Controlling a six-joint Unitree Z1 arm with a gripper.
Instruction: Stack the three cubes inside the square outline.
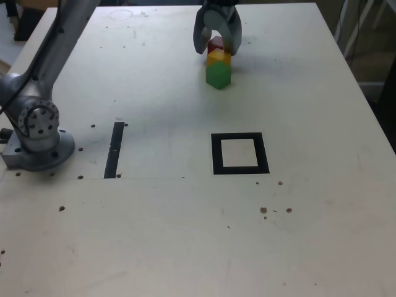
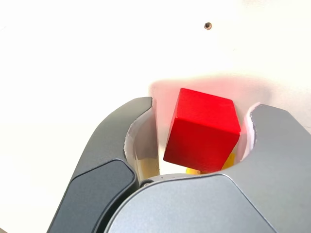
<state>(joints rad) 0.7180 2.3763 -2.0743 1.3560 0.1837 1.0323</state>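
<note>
Reaching toward the far edge of the tabletop (image 1: 185, 247), the gripper (image 1: 216, 44) stands over the red cube (image 1: 215, 43) with one jaw on each side of it. In the wrist view the red cube (image 2: 203, 128) sits between the two grey jaws; the jaw on one side looks to be against it or very near, while a narrow gap shows on the other side, so I cannot tell if the cube is already clamped (the jaws are partly closed around it, not wide apart). The three cubes lie in a short row near the far edge: the red one is farthest, the yellow cube (image 1: 219, 57) is just in front of it, and the green cube (image 1: 218, 75) is nearest to the camera, touching the yellow one. The square outline (image 1: 239, 153) is well apart from them, nearer the middle of the tabletop. A narrow black strip (image 1: 114, 150) lies toward the exterior view's left, close to the arm's base (image 1: 38, 133).
</note>
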